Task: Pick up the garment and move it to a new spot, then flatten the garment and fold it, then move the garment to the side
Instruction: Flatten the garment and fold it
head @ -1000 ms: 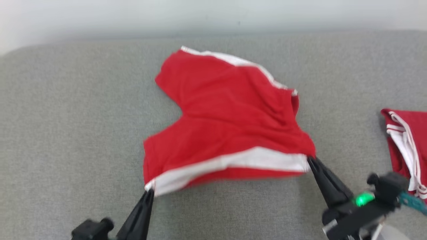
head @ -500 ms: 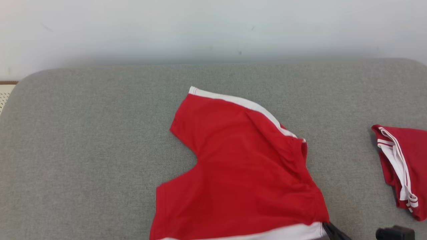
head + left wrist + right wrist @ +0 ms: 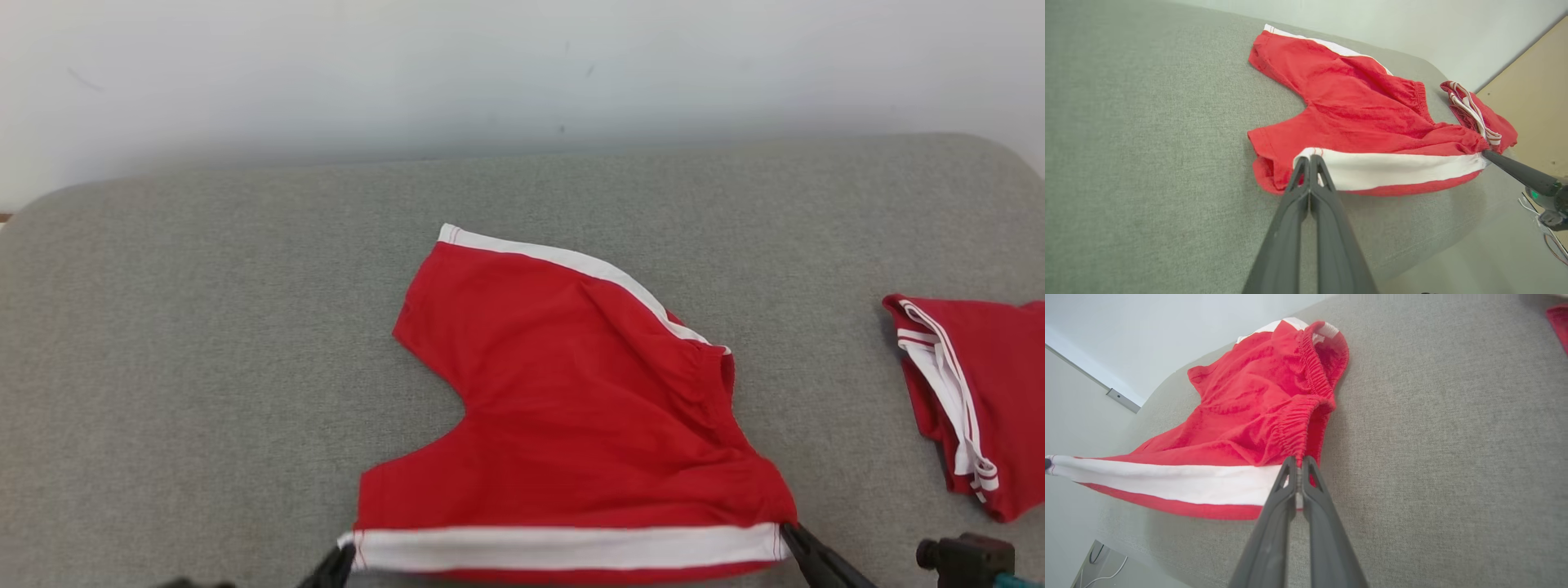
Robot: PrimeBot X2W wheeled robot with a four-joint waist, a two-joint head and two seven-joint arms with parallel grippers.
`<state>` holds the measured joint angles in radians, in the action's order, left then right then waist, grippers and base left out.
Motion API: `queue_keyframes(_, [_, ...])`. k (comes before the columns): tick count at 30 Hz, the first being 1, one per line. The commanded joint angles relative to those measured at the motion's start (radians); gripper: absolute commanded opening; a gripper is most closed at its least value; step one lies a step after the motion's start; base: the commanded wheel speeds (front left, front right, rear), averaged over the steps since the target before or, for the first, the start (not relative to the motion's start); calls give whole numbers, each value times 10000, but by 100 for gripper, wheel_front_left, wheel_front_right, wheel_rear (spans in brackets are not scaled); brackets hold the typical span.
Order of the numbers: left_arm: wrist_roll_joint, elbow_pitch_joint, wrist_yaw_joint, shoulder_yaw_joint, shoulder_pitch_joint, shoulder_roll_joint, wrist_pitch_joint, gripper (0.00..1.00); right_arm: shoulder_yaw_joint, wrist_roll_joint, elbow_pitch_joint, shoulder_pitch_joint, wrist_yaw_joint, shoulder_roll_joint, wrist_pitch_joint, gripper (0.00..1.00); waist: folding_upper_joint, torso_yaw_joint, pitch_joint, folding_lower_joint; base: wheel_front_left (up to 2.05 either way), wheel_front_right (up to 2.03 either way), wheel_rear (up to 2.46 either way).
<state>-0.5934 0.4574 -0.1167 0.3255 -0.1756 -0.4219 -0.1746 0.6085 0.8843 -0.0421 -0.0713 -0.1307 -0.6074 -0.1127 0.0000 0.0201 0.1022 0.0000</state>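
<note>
The garment [image 3: 571,425] is a pair of red shorts with white side stripes, spread on the grey cushion [image 3: 204,367]. Its near striped edge is stretched taut and lifted slightly between my two grippers. My left gripper [image 3: 344,557] is shut on the left corner of that edge, seen close in the left wrist view [image 3: 1309,160]. My right gripper [image 3: 789,535] is shut on the right corner at the gathered waistband [image 3: 1299,462]. The far leg of the garment [image 3: 1331,61] lies flat on the cushion.
A second red garment [image 3: 971,392] with white trim lies folded at the cushion's right end. A pale wall [image 3: 522,73] stands behind the cushion. The cushion's front edge drops to the floor [image 3: 1474,261] just below my grippers.
The head camera has tilted, so the whole picture has shifted. The near white stripe, slanted a second ago, now runs straight and level between my grippers. Both grips have held.
</note>
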Motion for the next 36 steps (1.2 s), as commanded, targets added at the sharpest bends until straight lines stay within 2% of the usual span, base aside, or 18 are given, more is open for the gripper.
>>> queue_keyframes(1, [-26,-122,125,-90,485,-109,0,0,-163,-35,-51,200,2,145,103,0,0,-161,157,0,0,0,0])
queue_keyframes(7, [-157,-1040,562,-314,2644,-25,-146,0,-749,-272,80,882,2,950,375,0,0,-453,688,0,0,0,0])
queue_keyframes(14, [-79,-3016,1244,-153,5709,164,-461,0,-1200,-651,482,2074,0,2173,511,0,0,-872,1477,0,0,0,0])
queue_keyframes(19, [19,-4357,1592,2,7281,350,-599,0,-1315,-711,835,2840,0,2761,339,0,0,-1172,1899,0,0,0,0])
queue_keyframes(29, [575,-7863,2029,231,10302,544,-140,0,-1150,-889,2081,4644,0,3681,-292,0,0,-2033,2784,0,0,0,0])
queue_keyframes(36, [1005,-10422,2101,473,11868,641,312,0,-499,-595,2938,5710,0,4044,-798,0,0,-2592,3302,0,0,0,0])
